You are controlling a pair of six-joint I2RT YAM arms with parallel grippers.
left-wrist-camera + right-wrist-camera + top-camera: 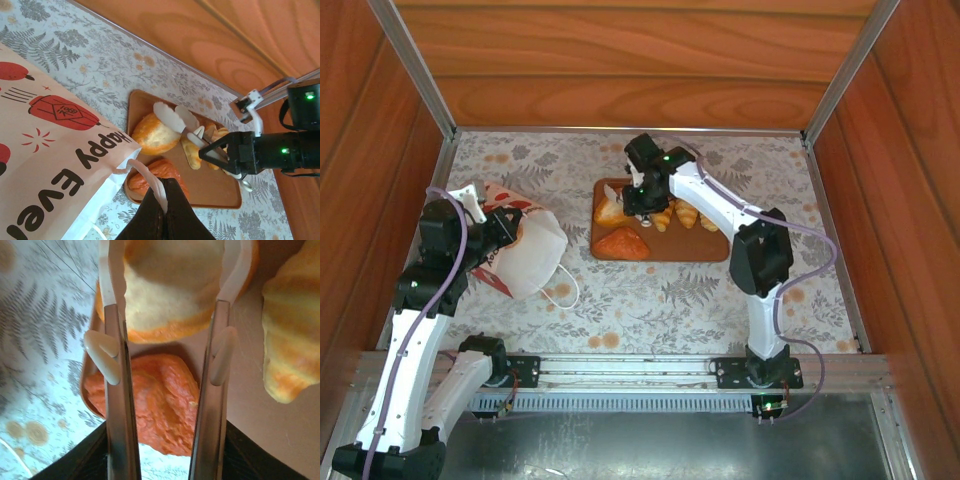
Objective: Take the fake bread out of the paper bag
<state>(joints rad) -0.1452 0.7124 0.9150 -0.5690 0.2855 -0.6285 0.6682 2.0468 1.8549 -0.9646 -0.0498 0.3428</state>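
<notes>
- Inside of the paper bag [530,255] is hidden; cannot tell if any bread is in it.
- Tips of the right tool [169,262] are cut off by the top edge of the right wrist view. Cannot tell if the fingers [114,390] press the round bun [170,300].
- A croissant [292,335] is cut off at the right edge of that view.
- Right tool: jaws apart, one finger on each side of the round bun, at the far left end of the tray [705,248].
- Bun: pale cream top, orange-gold rim.
- Reddish pastry [622,244]: rough orange-red crust, on the tray's near left corner.
- Ridged golden croissants [685,214] lie on the tray's far middle.
- Bag is held up by its handle left of the tray; white, with a red print and dark lettering.
- Left tool [165,187]: jaws closed narrow on the bag's cord handle [150,177].
</notes>
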